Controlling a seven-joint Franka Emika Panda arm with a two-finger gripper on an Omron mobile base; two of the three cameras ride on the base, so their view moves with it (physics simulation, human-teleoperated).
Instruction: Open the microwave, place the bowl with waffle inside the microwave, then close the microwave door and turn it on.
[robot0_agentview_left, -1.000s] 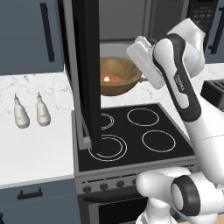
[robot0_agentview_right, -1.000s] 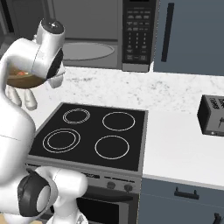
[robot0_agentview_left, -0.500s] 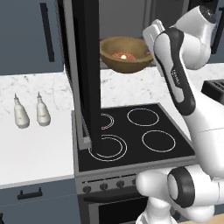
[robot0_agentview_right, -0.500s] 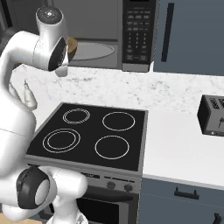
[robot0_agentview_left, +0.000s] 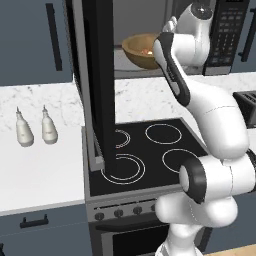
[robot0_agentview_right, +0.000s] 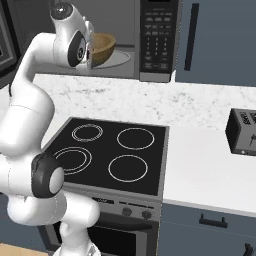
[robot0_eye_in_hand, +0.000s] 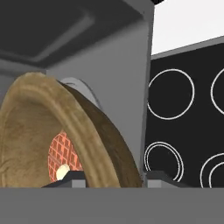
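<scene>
The microwave (robot0_agentview_left: 227, 30) (robot0_agentview_right: 157, 35) is mounted above the stove. The microwave door (robot0_agentview_left: 97, 85) is swung wide open toward me, edge-on. My gripper (robot0_agentview_right: 90, 50) (robot0_eye_in_hand: 114, 177) is shut on the rim of the brown wooden bowl (robot0_agentview_left: 139, 50) (robot0_agentview_right: 103, 46) (robot0_eye_in_hand: 39, 131). It holds the bowl at the mouth of the grey cavity, just above the round glass plate (robot0_agentview_right: 119, 60) (robot0_eye_in_hand: 81, 89). The reddish waffle (robot0_agentview_left: 146, 51) (robot0_eye_in_hand: 61, 153) lies in the bowl. One fingertip (robot0_eye_in_hand: 72, 177) is inside the rim and the other is outside it.
Below the microwave lies the black cooktop (robot0_agentview_left: 150, 150) (robot0_agentview_right: 115, 152) with ringed burners. Two pale bottles (robot0_agentview_left: 22, 132) (robot0_agentview_left: 48, 127) stand on the left counter. A black toaster (robot0_agentview_right: 242, 132) sits on the right counter. The open door juts out over the cooktop's left edge.
The arm has lifted the bowl from a little lower, in front of the microwave. It has carried it up and forward to the microwave opening. The grip is unchanged.
</scene>
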